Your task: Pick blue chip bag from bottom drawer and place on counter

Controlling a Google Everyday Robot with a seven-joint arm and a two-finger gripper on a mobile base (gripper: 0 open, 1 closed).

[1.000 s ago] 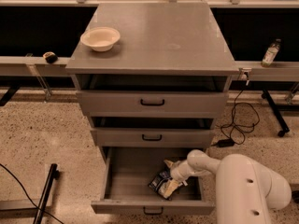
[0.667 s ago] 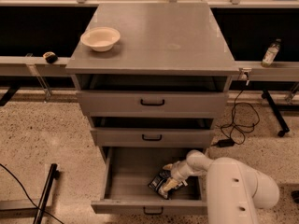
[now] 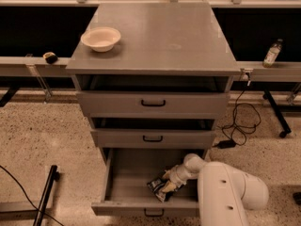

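Showing, at far left, a black cable (image 3: 14, 180) trailing across the speckled floor (image 3: 56, 135) beside a black bar (image 3: 46, 194) slanting toward the lower edge. Catching, above them, a small dark object (image 3: 49, 57) sitting on a grey ledge (image 3: 19, 66).

Taking in next the grey drawer cabinet (image 3: 84, 102), with a cream bowl (image 3: 100, 37) resting upright near the front left corner of the bench (image 3: 164, 32). Displaying below it the top drawer (image 3: 188, 105) and the middle drawer (image 3: 122, 138), each carrying a small black handle, with a dark gap above each front.

Revealing the bottom drawer (image 3: 127, 206) pulled well out, and the blue chip bag (image 3: 159, 188) lying crumpled on the drawer floor, toward the right and near the front panel. Reaching in from the right with the white arm (image 3: 230, 197), and putting the tool (image 3: 170, 179) down inside the drawer, right against the bag's upper right edge. Giving no way to tell whether the tool is gripping the bag or merely touching it.

Closing, at right, on a black cord looping across the floor to a power adapter (image 3: 228, 143), and on a small bottle (image 3: 272, 53) standing upright on the far ledge, well apart from the cabinet.
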